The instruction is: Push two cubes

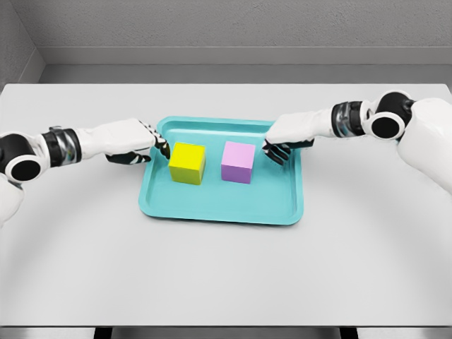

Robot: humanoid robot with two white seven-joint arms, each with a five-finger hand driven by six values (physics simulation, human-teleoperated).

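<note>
A yellow cube [187,163] and a pink cube [238,162] stand side by side on a teal tray [219,205], a small gap between them. My left hand [147,145] reaches in over the tray's left rim, its fingertips [164,150] just left of the yellow cube, close to its side. My right hand [282,141] comes in over the tray's right part, with curled dark fingers [274,152] a short way right of the pink cube. Neither hand holds anything.
The tray lies in the middle of a light grey table [226,275]. A grey wall rises behind the table's far edge.
</note>
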